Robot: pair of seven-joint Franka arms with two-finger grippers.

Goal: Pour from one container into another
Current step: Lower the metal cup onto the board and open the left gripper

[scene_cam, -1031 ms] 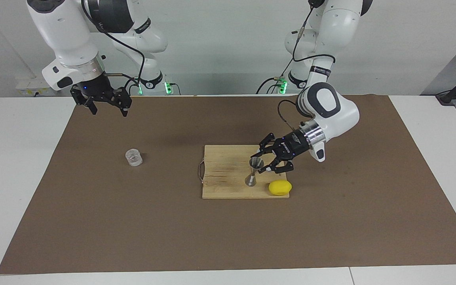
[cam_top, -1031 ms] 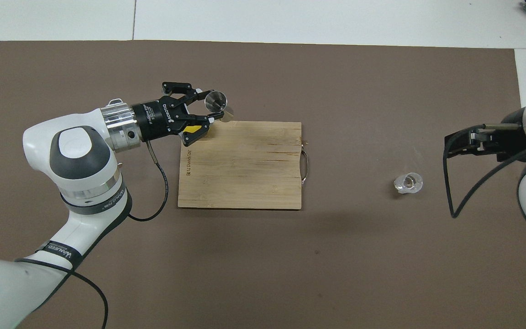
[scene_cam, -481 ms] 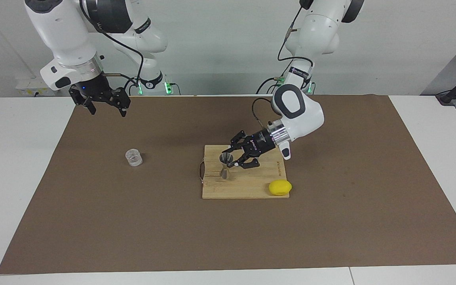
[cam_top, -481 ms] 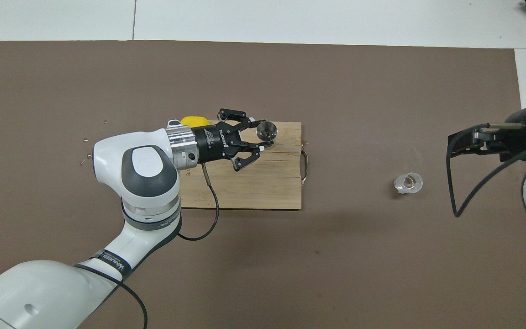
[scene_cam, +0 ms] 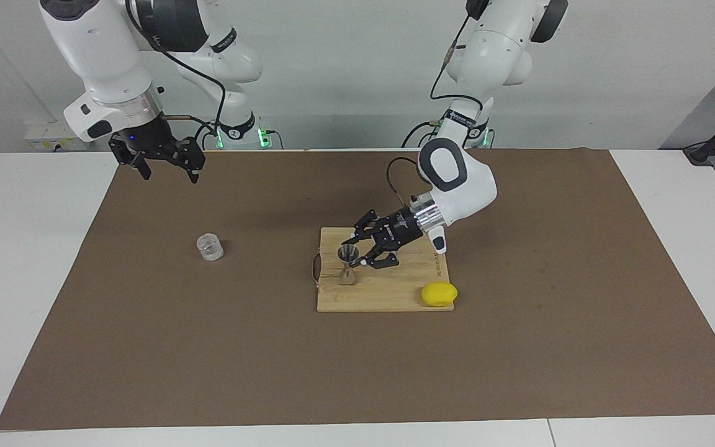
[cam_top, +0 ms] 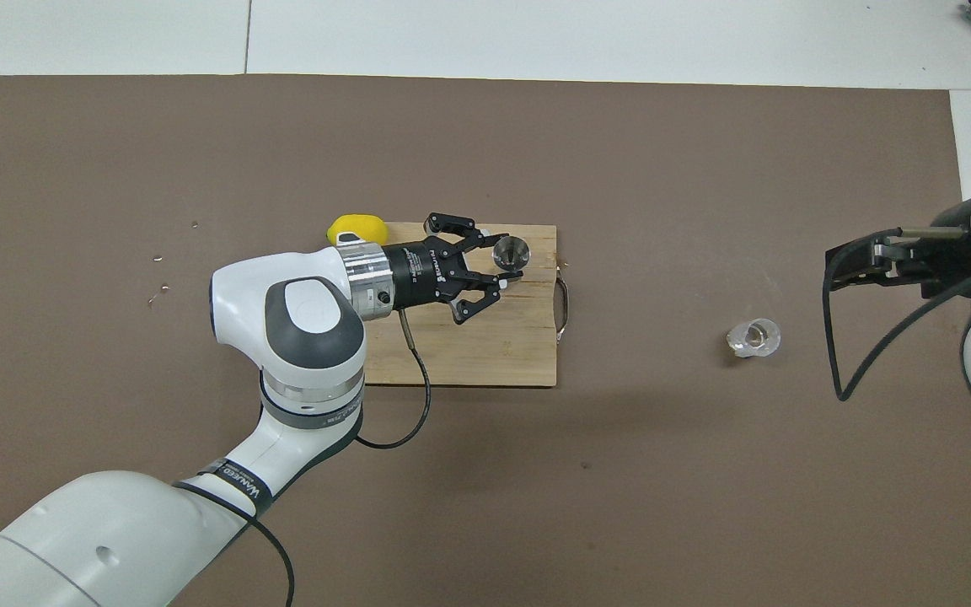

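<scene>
The steel jigger (scene_cam: 347, 264) (cam_top: 509, 251) stands upright over the wooden cutting board (scene_cam: 388, 293) (cam_top: 469, 350), close to its handle end. My left gripper (scene_cam: 358, 260) (cam_top: 509, 263) is shut on the jigger's upper cup. Whether the jigger's foot touches the board I cannot tell. The clear glass cup (scene_cam: 210, 246) (cam_top: 753, 338) stands alone on the brown mat toward the right arm's end. My right gripper (scene_cam: 160, 169) (cam_top: 841, 265) hangs open and empty above the mat beside the cup, apart from it, and waits.
A yellow lemon (scene_cam: 439, 293) (cam_top: 357, 228) lies at the board's corner toward the left arm's end. A wire handle (scene_cam: 314, 268) (cam_top: 564, 310) sticks out of the board toward the cup. The brown mat (scene_cam: 357, 372) covers most of the white table.
My left gripper has carried the jigger along the board from the lemon's end to the handle end, closer to the cup. The right gripper has hardly moved.
</scene>
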